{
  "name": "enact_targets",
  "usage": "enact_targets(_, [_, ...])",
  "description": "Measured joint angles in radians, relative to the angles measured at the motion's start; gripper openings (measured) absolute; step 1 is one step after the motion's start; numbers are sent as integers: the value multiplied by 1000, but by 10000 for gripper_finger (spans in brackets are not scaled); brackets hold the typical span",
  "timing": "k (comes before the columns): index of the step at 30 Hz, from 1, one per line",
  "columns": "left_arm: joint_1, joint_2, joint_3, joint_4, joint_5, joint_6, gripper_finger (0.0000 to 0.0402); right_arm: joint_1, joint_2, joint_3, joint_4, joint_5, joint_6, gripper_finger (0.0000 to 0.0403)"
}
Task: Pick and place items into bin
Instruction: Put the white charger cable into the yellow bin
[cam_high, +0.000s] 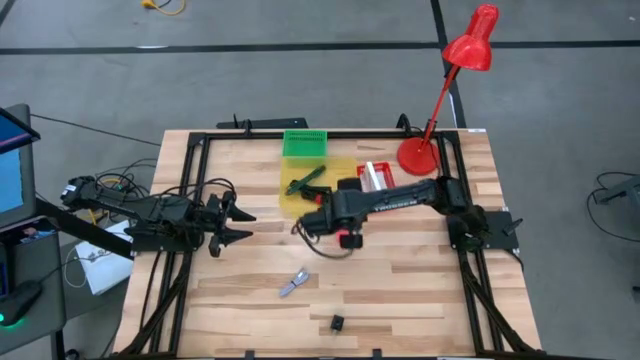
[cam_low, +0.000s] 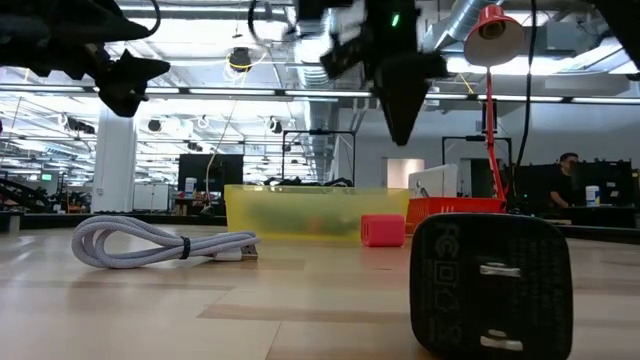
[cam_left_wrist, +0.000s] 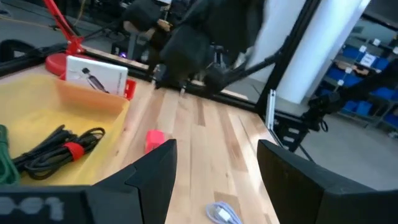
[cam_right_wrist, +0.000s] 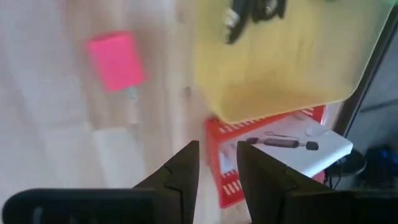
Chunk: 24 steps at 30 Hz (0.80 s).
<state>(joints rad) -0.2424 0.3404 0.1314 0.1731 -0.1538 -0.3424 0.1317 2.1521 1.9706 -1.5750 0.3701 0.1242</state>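
Note:
A pink block (cam_high: 350, 240) (cam_right_wrist: 116, 60) lies on the wooden table, just in front of the yellow bin (cam_high: 335, 170) (cam_right_wrist: 280, 68). In the bin lie a bundled black cable (cam_left_wrist: 56, 149) and a bundled green cable (cam_high: 303, 183). My right gripper (cam_high: 318, 224) (cam_right_wrist: 217, 171) hangs above the table beside the pink block, pointing steeply down. Its fingers stand a narrow gap apart with nothing between them. My left gripper (cam_high: 235, 222) (cam_left_wrist: 217, 174) waits level at the table's left side, open and holding nothing. A white cable (cam_high: 293, 283) (cam_low: 150, 243) and a black charger (cam_high: 337, 323) (cam_low: 490, 285) lie toward the near edge.
A red basket (cam_high: 375, 180) (cam_right_wrist: 217, 149) holding a white carded package (cam_right_wrist: 292, 146) stands right of the yellow bin. Behind the bin stands a green bin (cam_high: 305, 143). A red desk lamp (cam_high: 440, 110) stands at the far right corner. A black frame (cam_high: 190, 190) borders the table.

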Motion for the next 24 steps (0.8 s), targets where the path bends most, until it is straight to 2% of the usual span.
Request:
enact_targets(4, [-9, 38, 0, -13, 34, 11, 215, 55, -13, 0, 5, 13, 15, 102])
enact_targets(8, [-37, 137, 0, 25, 40, 3, 215, 85, -52, 2, 3, 29, 42, 102])
enact_targets(18, [-127, 527, 90, 69, 23, -3, 215, 118, -121, 2, 4, 77, 87, 102])
enact_targets(24, [-155, 748, 202, 67, 70, -70, 215, 111, -153, 2, 4, 91, 62, 102])
